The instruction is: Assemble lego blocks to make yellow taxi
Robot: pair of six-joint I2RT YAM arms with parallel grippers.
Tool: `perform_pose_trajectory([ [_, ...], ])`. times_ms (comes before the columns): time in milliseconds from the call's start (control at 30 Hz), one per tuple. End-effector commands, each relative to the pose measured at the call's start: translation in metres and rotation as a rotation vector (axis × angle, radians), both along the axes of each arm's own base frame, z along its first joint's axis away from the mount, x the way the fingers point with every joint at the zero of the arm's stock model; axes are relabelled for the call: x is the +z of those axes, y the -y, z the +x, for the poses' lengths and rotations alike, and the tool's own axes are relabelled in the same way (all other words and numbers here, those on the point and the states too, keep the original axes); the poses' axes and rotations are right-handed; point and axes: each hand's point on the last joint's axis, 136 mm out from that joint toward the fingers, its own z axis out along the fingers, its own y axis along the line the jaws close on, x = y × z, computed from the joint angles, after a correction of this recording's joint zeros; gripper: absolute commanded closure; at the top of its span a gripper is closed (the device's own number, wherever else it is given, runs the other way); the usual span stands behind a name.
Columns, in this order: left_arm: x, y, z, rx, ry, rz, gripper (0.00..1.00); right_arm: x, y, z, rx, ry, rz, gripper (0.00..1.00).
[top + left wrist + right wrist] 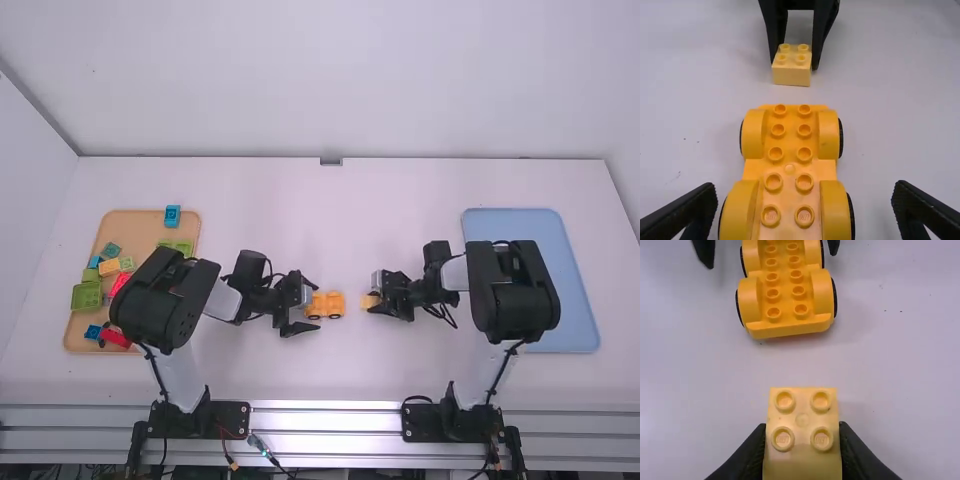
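At left, 1 tan tray [140, 225] holds at least 8 blocks, the left arm hiding part of it; 1 blue block [172, 215] sits at its far edge. The left gripper [308, 305] is spread wide, gripping nothing — its 2 fingers stand either side of 1 car [328, 300], with room between each and the wheels. The car, showing 4 fenders and 10 studs, lies near mid-table. Past a gap, the right gripper [377, 300] is closed on 1 yellow block [802, 460] with 4 studs — clamped by 2 opposite sides. Farther right, well apart, is 1 blue tray [510, 225].
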Motion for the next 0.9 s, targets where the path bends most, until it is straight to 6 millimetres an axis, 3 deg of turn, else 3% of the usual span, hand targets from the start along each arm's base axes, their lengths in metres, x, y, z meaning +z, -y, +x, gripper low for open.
perform_pose_trajectory([
  [0,-0.002,0.008,-0.002,-0.029,0.040,0.024,0.00,0.013,-0.001,0.001,-0.029,-0.015,0.020,0.81],
  [133,-0.011,0.007,0.006,0.000,0.040,0.075,0.04,0.030,-0.008,-0.003,0.006,0.021,0.016,0.83],
  [200,-0.014,0.008,0.007,-0.004,0.027,0.067,0.16,0.038,-0.013,-0.007,0.038,0.049,0.014,0.86],
  [467,-0.023,0.012,0.009,-0.030,-0.004,0.048,0.39,0.046,-0.029,-0.011,0.090,0.086,0.034,0.89],
  [567,-0.023,0.012,0.010,-0.045,0.026,0.048,0.56,0.052,-0.040,-0.012,0.120,0.112,0.068,0.92],
  [667,-0.027,0.011,0.014,-0.028,0.045,0.079,0.60,0.057,-0.048,-0.012,0.136,0.128,0.100,0.92],
  [867,-0.025,0.009,0.032,0.018,0.057,0.103,0.64,0.057,-0.061,0.007,0.055,0.115,0.071,0.92],
])
